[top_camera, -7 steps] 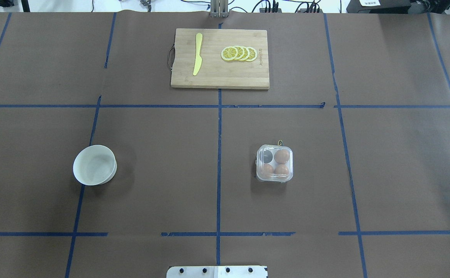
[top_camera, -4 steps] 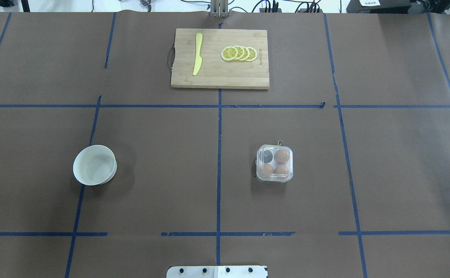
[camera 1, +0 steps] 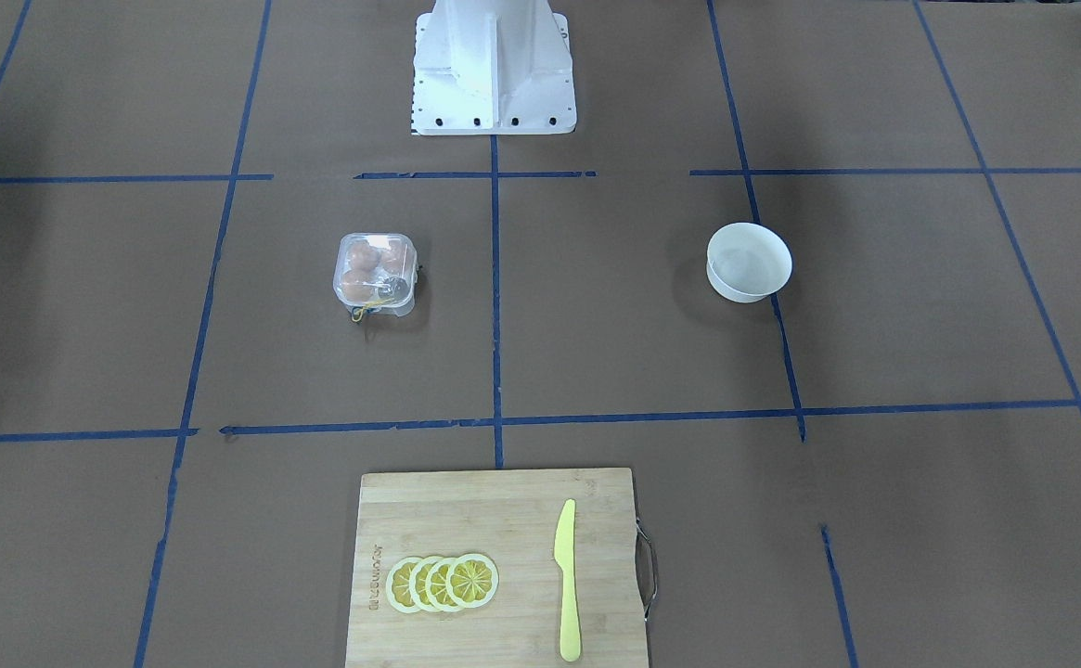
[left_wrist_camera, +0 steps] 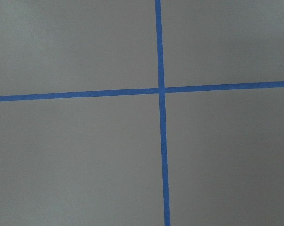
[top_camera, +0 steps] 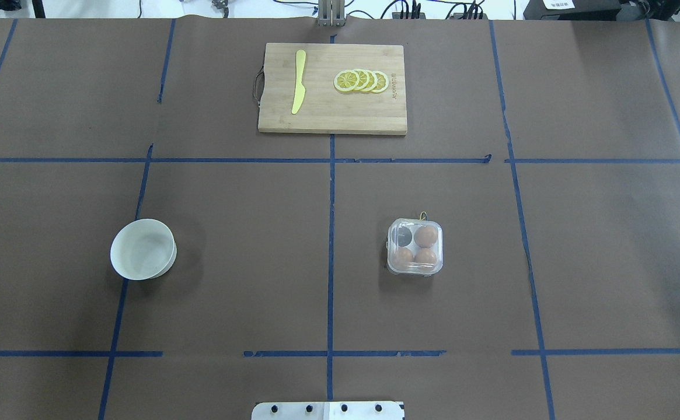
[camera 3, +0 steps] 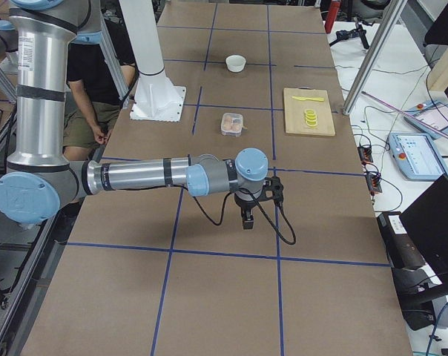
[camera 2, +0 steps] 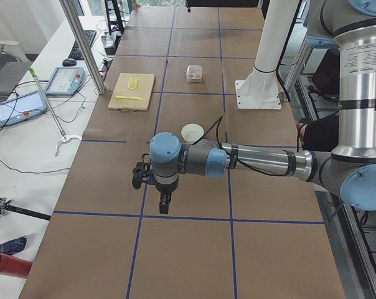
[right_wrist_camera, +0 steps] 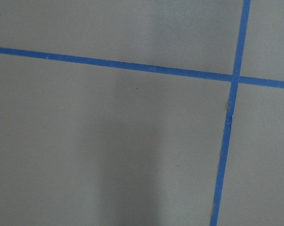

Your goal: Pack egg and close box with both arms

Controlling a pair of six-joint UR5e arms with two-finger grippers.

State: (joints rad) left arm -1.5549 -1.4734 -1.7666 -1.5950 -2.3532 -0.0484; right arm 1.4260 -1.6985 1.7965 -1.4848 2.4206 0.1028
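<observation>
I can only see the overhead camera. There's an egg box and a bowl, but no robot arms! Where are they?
Observer: Past your picture's edges. A side view shows the left gripper hanging over brown paper, nearer the table's left end than the white bowl.
Operator: And the other one?
Observer: The right gripper hangs the same way toward the opposite end, well clear of the box.
Operator: Are they open?
Observer: I cannot tell; they look tiny from the side, and both wrist cameras show only brown paper and blue tape.
</observation>
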